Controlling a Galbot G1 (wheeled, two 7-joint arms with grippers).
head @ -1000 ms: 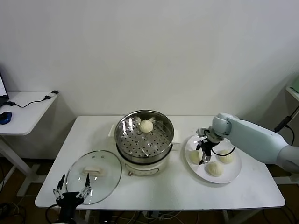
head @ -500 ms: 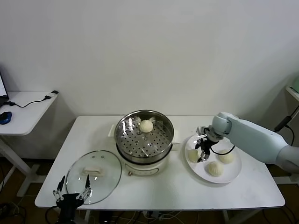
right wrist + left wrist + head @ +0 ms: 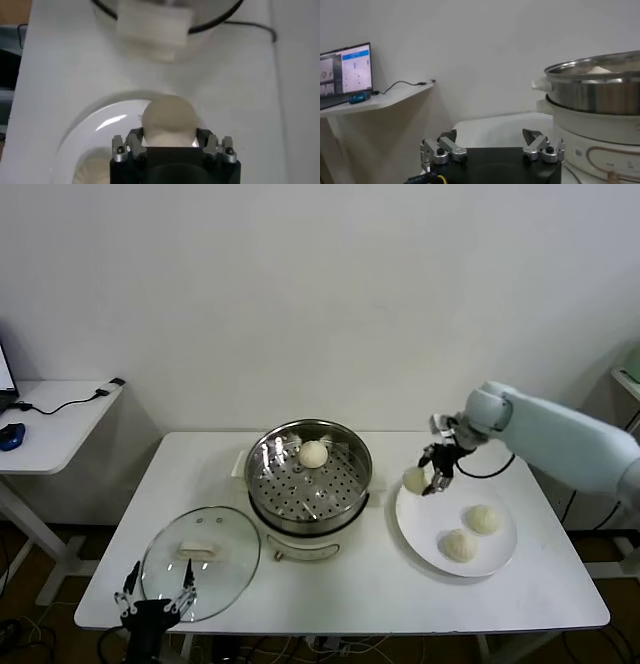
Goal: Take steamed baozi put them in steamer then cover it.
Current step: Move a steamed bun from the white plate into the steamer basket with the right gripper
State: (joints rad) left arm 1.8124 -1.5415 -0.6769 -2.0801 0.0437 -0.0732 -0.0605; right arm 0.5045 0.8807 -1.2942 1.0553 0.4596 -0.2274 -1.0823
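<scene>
- Right gripper [image 3: 428,480] is up over the steamer-side edge of the white plate [image 3: 432,529], clamped on a baozi [image 3: 414,479]; the bun looks lifted clear of the plate.
- Right wrist view: held bun [image 3: 167,119] sits between the two fingers [image 3: 131,140], plate rim [image 3: 85,136] below it, steamer's white side handle [image 3: 152,25] further on.
- Two more baozi lie on the plate: one toward the far right side [image 3: 483,519], one nearer the front edge [image 3: 459,545]. Apart from each other, not touching.
- Steamer [image 3: 309,477] stands mid-table, shiny steel pot with perforated tray on a white base, uncovered.
- One baozi in the steamer [image 3: 314,453], on the tray near the back wall.
- Glass lid [image 3: 200,561] with white handle lies flat on the white table [image 3: 350,594], front-left of the steamer, just beside its base.
- Left gripper [image 3: 155,596] parked low at the table's front-left edge, by the lid's front rim, fingers spread, holding nothing.
- Left wrist view: left gripper's fingers [image 3: 438,149] wide apart, steamer wall [image 3: 600,92] to one side, bun top [image 3: 598,70] just peeking over the rim.
- Side desk [image 3: 55,419] off to the robot's left with a blue mouse [image 3: 11,436] and a cable; monitor [image 3: 346,70] seen on it in the left wrist view.
</scene>
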